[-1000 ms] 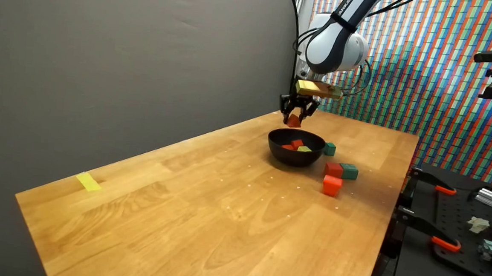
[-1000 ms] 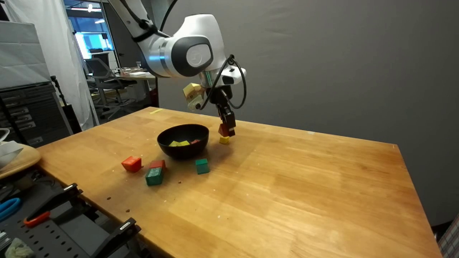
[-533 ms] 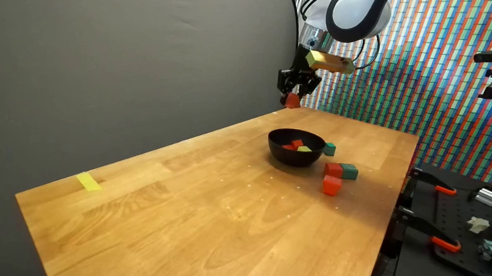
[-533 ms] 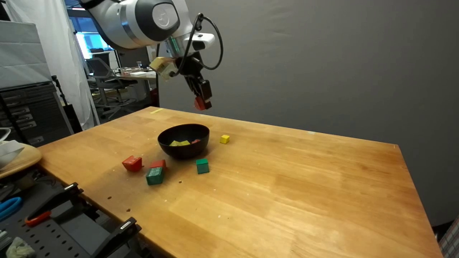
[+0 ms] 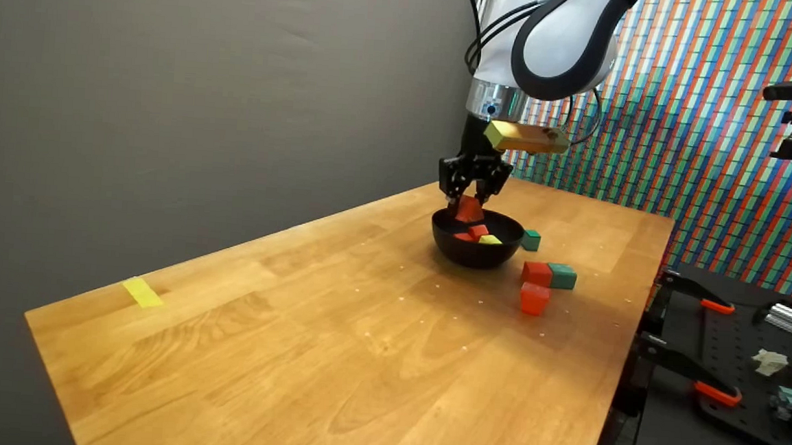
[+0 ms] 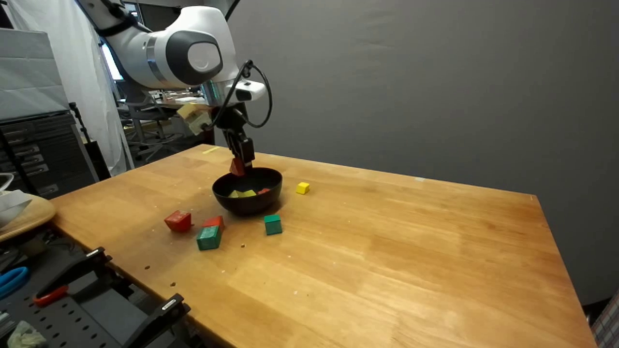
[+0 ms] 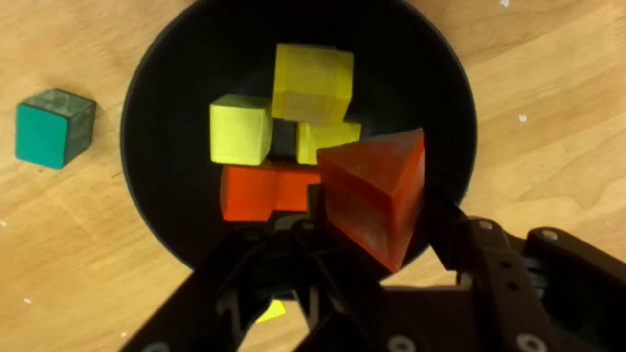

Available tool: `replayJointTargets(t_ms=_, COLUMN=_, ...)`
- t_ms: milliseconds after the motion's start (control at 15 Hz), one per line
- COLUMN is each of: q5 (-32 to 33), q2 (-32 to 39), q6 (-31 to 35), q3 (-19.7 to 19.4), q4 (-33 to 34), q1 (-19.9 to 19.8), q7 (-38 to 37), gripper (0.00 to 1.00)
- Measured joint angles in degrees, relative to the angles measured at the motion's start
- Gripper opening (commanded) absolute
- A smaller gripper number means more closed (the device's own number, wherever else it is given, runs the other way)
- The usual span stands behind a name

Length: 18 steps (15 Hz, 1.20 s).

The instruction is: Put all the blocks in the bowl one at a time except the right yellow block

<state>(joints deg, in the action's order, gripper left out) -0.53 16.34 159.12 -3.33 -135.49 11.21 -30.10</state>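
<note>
My gripper is shut on a red block, held tilted. The held block hangs over the rear part of the black bowl, about at rim height. In the wrist view several yellow blocks and two red blocks lie inside the bowl. A yellow block stands alone on the table beside the bowl. A teal block stands near the bowl. A red block and a teal block touch each other, with another red block close by.
A flat yellow tape strip lies at the table's far edge. Black clamps with orange handles and a perforated plate sit beside the table. A grey wall runs along the back edge of the wooden table.
My gripper, holding the red block, rose from beside the lone yellow block, moved across to the bowl, then came down over it. The blocks on the table and in the bowl have not moved.
</note>
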Motion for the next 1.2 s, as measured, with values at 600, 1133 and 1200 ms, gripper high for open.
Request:
replayJointTargets(t_ms=600, q5=18.59, q2=-7.60, q6=-0.63, q3=-7.04, q4=-7.80, q1=3.55, q7=-2.74, gripper=1.00)
replayJointTargets(t_ms=1133, q5=40.83, q2=-25.99, q6=-3.18, q3=-9.12, q4=-20.08, q1=4.47, q7=-11.92, gripper=1.00)
replayJointTargets(t_ms=1200, q5=39.42, q2=-25.70, q6=-3.05, q3=-7.94, q4=-20.23, q1=3.44, q7=-10.93, gripper=1.00)
